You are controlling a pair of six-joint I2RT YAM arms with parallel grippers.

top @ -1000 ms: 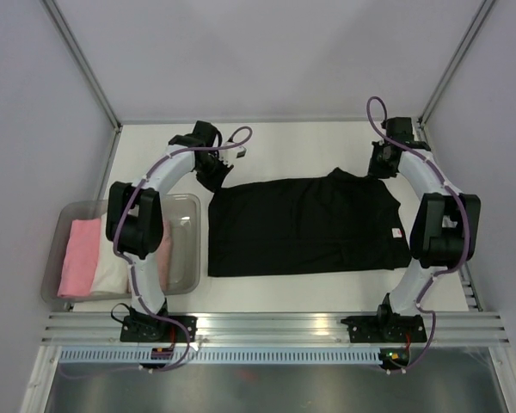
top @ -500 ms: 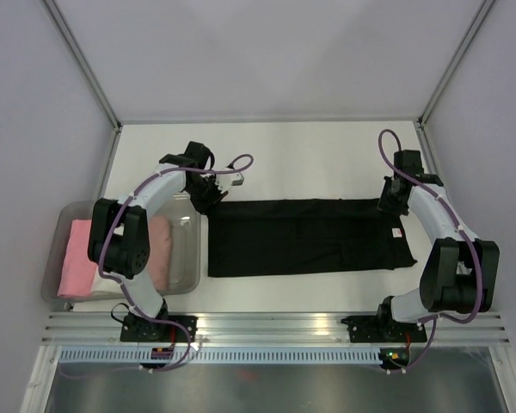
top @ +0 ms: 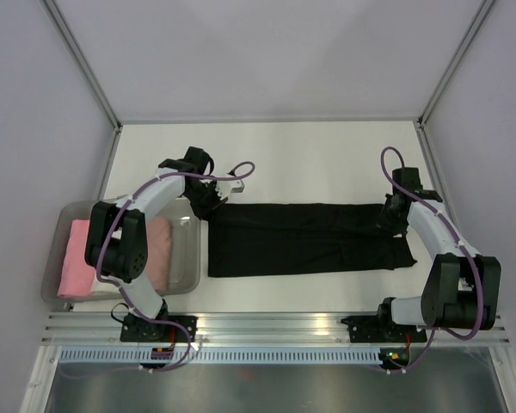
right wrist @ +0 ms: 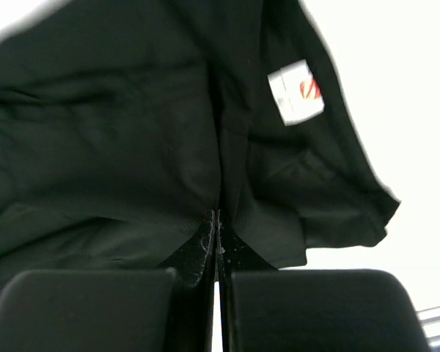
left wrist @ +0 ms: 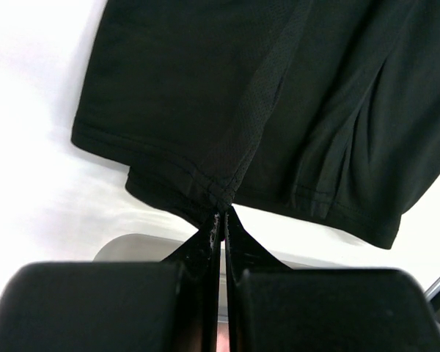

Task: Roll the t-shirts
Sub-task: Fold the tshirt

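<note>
Two tools are pinching shut on the black t-shirt [top: 310, 241] — my left tool [left wrist: 221, 214] on its hem, my right tool [right wrist: 217, 218] by the neck label [right wrist: 296, 91]. It is lying between them, folded into a strip, not yet rolled; a pink roll [top: 77, 258] is sitting in the bin [top: 193, 249] beside my left tool.

Pale grey walls [top: 284, 52] enclose a white table [top: 310, 146]; a metal rail [top: 275, 325], perhaps aluminium, fronts it.

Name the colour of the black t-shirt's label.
Label: white with a red mark, clearest in the right wrist view.
</note>
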